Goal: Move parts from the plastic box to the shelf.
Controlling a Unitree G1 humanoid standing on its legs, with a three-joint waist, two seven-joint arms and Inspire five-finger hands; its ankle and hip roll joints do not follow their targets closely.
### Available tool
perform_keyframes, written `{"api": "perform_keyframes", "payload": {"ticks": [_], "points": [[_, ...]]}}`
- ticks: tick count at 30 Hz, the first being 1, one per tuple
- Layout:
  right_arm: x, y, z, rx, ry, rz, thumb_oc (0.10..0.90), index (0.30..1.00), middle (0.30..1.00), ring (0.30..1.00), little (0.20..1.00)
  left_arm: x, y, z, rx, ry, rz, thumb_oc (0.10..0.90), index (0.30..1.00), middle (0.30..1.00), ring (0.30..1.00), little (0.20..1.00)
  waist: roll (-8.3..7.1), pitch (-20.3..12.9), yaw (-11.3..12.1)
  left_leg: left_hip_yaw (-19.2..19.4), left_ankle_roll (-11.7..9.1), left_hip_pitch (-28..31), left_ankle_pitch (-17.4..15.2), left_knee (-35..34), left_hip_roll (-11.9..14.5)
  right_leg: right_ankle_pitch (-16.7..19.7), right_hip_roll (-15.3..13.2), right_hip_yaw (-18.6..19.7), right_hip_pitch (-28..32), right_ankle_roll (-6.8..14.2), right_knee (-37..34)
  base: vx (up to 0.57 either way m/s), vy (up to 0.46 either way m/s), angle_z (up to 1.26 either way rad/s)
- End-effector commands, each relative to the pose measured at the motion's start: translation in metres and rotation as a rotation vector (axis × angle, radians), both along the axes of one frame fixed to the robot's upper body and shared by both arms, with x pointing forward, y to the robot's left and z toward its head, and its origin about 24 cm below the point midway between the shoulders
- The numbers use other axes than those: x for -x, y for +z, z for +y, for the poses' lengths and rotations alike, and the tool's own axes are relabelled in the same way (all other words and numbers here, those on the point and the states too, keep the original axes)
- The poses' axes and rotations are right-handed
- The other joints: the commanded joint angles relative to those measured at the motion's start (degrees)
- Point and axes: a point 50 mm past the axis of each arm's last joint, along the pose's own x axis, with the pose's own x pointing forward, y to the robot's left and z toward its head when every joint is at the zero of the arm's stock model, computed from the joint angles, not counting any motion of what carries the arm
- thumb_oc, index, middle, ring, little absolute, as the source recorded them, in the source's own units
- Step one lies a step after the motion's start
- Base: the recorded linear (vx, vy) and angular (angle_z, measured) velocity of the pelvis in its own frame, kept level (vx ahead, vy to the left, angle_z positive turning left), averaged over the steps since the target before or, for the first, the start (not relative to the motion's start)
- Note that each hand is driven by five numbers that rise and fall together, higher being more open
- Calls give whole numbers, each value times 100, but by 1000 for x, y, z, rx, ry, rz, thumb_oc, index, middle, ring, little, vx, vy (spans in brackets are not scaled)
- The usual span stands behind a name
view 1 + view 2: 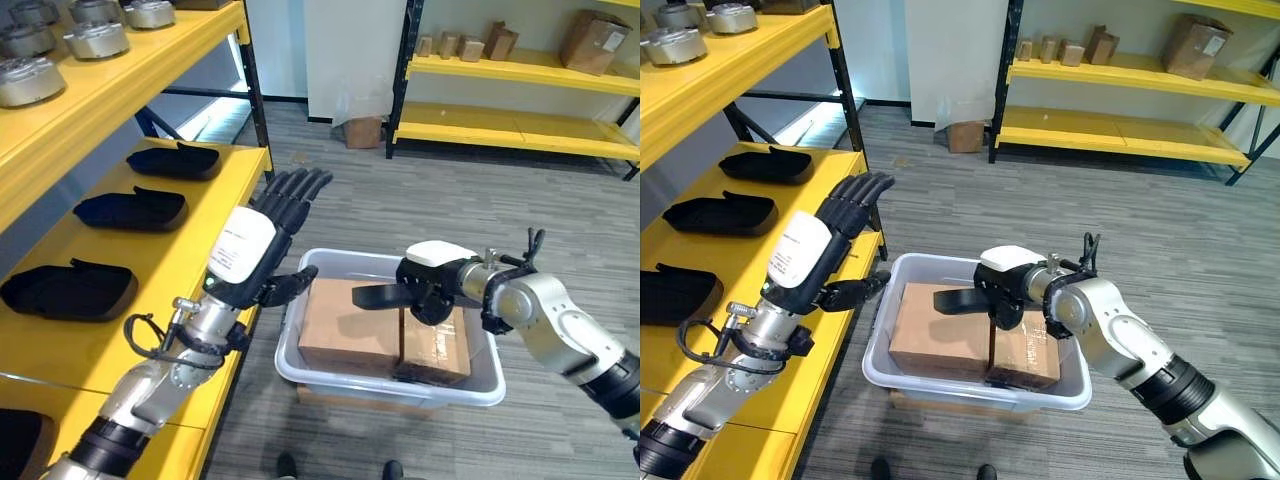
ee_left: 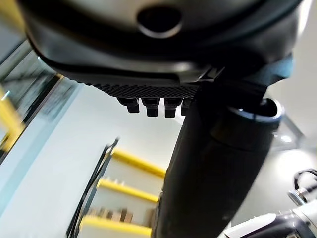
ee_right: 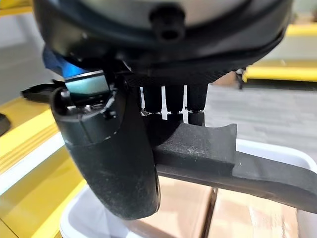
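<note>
**Black part held over the box, ready for the shelf**

Nearest the camera, the left hand [image 1: 262, 245] is raised with fingers straight and spread, nothing in it, beside the edge of the yellow shelf [image 1: 170, 290]. The right hand [image 1: 1005, 283] is seen with fingers and thumb curled round a flat black part [image 3: 218, 156], which juts out past the fingers above the white box [image 1: 970, 385].

Below the fingers, two cardboard cartons [image 1: 940, 330] are seen side by side in the box. Four black parts [image 1: 130, 208] already lie in a row on the shelf, well apart from the held one. At least four metal castings [image 1: 95, 38] are counted on the shelf level above.

The step is judged best done by keeping the part level, carrying it clear of the box rim, and setting it in line with the row.
</note>
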Motion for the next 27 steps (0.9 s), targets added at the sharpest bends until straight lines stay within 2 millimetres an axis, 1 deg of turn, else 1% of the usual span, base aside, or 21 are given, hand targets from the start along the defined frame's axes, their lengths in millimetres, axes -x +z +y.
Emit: {"api": "perform_keyframes", "payload": {"ticks": [1,4,5,7,8,11,14,15,16,18,19,20,21,23,27], "points": [[-15,58,20,-50,56,-224,400,300,300,300,300,-11,34,-5,-58,-59,-296,900,1000,1000,1000,1000,-126,-523,-46,223,-212,346,-572,-44,298,-401,-122,174,-41,224,235,0,0,0],[-19,63,21,-47,40,-249,400,300,300,300,300,-12,31,-12,-128,-109,-317,900,1000,1000,1000,1000,-97,-544,-83,231,-212,358,-582,-44,297,-399,-122,210,-41,240,232,13,12,-3],[-22,65,22,-43,36,-262,400,300,300,300,300,-13,27,-18,-176,-144,-314,900,1000,1000,1000,1000,-71,-555,-116,245,-207,367,-589,-44,298,-406,-122,230,-46,251,242,0,0,0],[-23,66,22,-40,33,-268,400,300,300,300,300,-13,25,-19,-190,-157,-300,900,1000,1000,1000,1000,-65,-555,-123,251,-204,371,-591,-44,297,-407,-122,238,-48,255,245,0,0,0],[-26,66,22,-44,31,-269,400,300,300,300,300,-14,21,-23,-213,-186,-265,900,1000,1000,1000,1000,-46,-560,-149,272,-200,383,-597,-44,293,-409,-120,262,-45,267,243,11,10,-5],[-28,66,24,-45,30,-292,400,300,300,300,300,-15,18,-27,-203,-211,-215,900,1000,1000,1000,1000,-26,-551,-158,284,-190,390,-603,-44,293,-410,-119,287,-53,276,245,3,11,-8],[-29,71,23,-16,24,-397,400,300,300,300,300,-14,15,-31,-213,-233,-183,900,1000,1000,1000,1000,10,-530,-168,291,-181,399,-607,-44,291,-407,-117,316,-51,285,238,-6,14,-5],[-31,80,20,56,2,-564,400,300,300,300,300,-14,11,-32,-207,-229,-162,900,1000,1000,1000,1000,36,-521,-182,297,-179,406,-610,-43,289,-398,-114,339,-54,293,230,-8,21,-5],[-31,84,19,68,-6,-607,400,300,300,300,300,-14,11,-32,-203,-228,-154,900,1000,1000,1000,1000,43,-521,-181,297,-175,408,-615,-42,285,-399,-113,347,-52,297,228,-11,21,-3],[-30,98,17,85,-20,-744,400,300,300,300,300,-14,10,-32,-188,-217,-131,900,1000,1000,1000,1000,69,-518,-176,314,-168,407,-621,-39,283,-396,-110,362,-64,308,227,-16,18,-4],[-28,106,17,78,-28,-797,400,300,300,300,300,-14,9,-31,-173,-208,-110,900,1000,1000,1000,1000,93,-509,-176,313,-160,402,-629,-38,278,-400,-107,378,-78,310,231,-19,21,-5],[-27,107,17,76,-29,-804,400,300,300,300,300,-15,9,-31,-171,-206,-105,900,1000,1000,1000,1000,95,-508,-175,316,-160,401,-629,-37,277,-399,-107,381,-82,309,232,-29,37,-9],[-20,114,15,67,-41,-868,400,300,300,300,300,-15,6,-26,-141,-175,-58,900,1000,1000,1000,1000,128,-501,-164,310,-157,390,-638,-38,265,-396,-108,403,-85,313,211,-22,29,-10],[-18,114,14,73,-43,-869,400,300,300,300,300,-15,6,-25,-136,-169,-47,900,1000,1000,1000,1000,133,-502,-162,310,-157,389,-639,-39,266,-393,-109,405,-86,314,205,-15,18,-6],[-15,108,7,75,-52,-874,400,300,300,300,300,-15,4,-15,-112,-108,2,900,1000,1000,1000,1000,131,-493,-128,300,-161,376,-630,-40,267,-384,-113,403,-92,309,193,0,0,0]]}}
